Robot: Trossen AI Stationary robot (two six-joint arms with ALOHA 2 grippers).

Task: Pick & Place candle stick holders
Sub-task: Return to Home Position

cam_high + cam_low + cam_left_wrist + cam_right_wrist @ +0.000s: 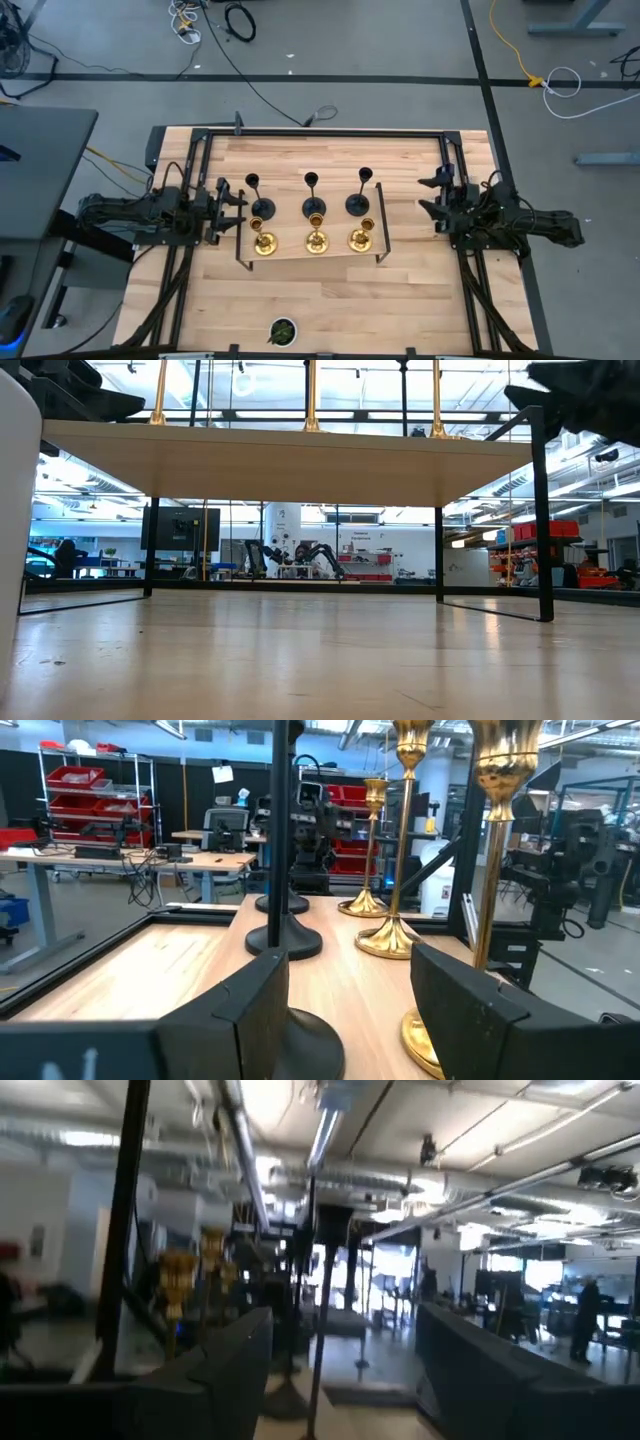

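Note:
Six candle stick holders stand by their round bases on a raised wooden shelf (pixel 335 228) at mid table. Three black ones (pixel 315 207) form the far row and three gold ones (pixel 316 241) the near row. My left gripper (pixel 233 208) is open at the shelf's left end. In the left wrist view its fingers (pixel 262 1010) stand apart before the nearest black holder's base (pixel 305 1040) and the nearest gold holder (pixel 495 840), touching neither. My right gripper (pixel 434 200) is open and empty off the shelf's right end, facing the holders (pixel 180 1280).
The shelf stands on thin black legs (pixel 541 520), and the low view looks under it (pixel 290 460). A small dark round thing with green inside (pixel 282 331) sits near the table's front edge. Black frame rails (pixel 320 132) run along the table's far and side edges.

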